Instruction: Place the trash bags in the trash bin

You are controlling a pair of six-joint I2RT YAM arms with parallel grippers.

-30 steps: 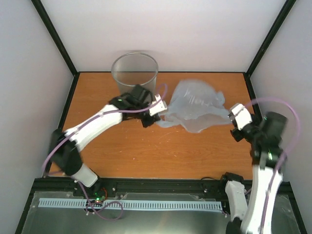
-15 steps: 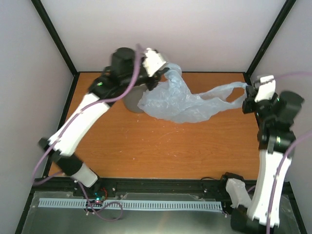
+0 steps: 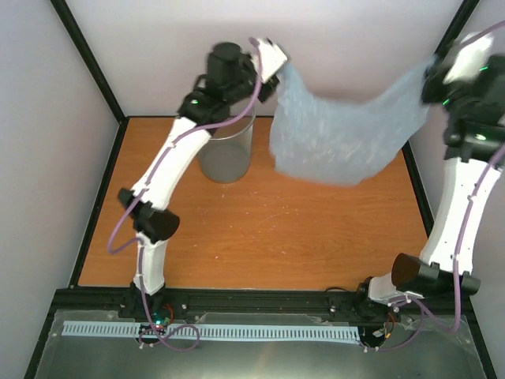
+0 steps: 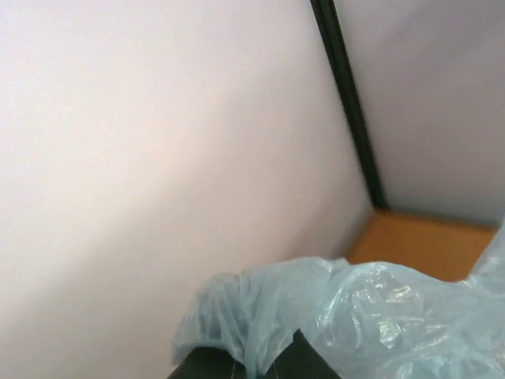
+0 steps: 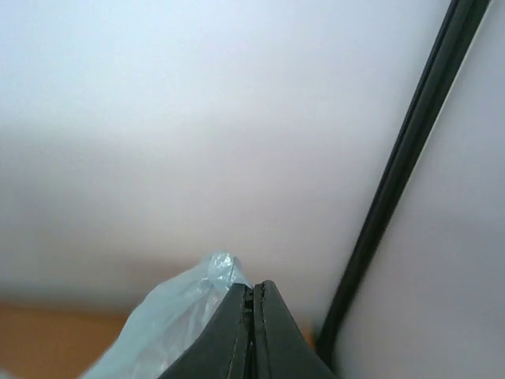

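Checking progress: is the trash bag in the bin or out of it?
Out. The trash bag hangs spread between the left gripper and right gripper, raised beside the trash bin.

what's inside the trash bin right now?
Nothing visible inside the trash bin; only its grey bottom shows. The trash bag hangs in the air to its right, outside it. The left arm crosses the far rim, hiding that bit of interior.

The trash bag (image 3: 339,138), at one o'clock over the table, is a pale translucent blue with whitish crinkle glints. The trash bin (image 3: 225,158), at eleven o'clock, is a smoky translucent grey. The table (image 3: 260,237) is orange-brown with faint wood grain. The left arm (image 3: 170,170) and the right arm (image 3: 465,209) are white with black joints and lilac cables (image 3: 111,234). The walls (image 3: 347,47) are off-white and the corner posts (image 3: 88,59) are black.
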